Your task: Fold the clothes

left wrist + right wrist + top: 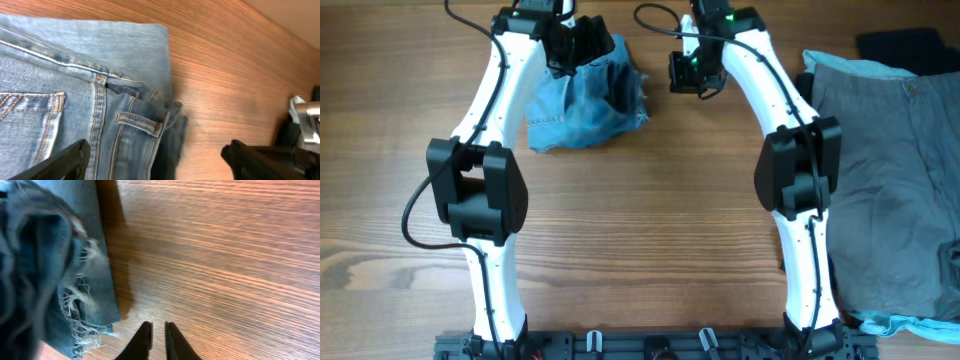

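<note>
The light-blue denim jeans (582, 108) lie in a folded bundle at the far left-centre of the table. My left gripper (570, 45) hovers over their far edge with its jaws wide open. In the left wrist view the gripper (155, 161) straddles the waistband, belt loop and a stitched pocket of the jeans (75, 90), holding nothing. My right gripper (692, 75) is just right of the bundle. In the right wrist view its fingers (157, 327) are closed and empty over bare wood, beside the frayed hem (75, 300).
Grey-khaki trousers (890, 180) lie spread flat along the right side, over a light-blue cloth whose edge (840, 64) shows. A black garment (905, 48) sits at the far right corner. The wooden table (650, 220) shows between the arms.
</note>
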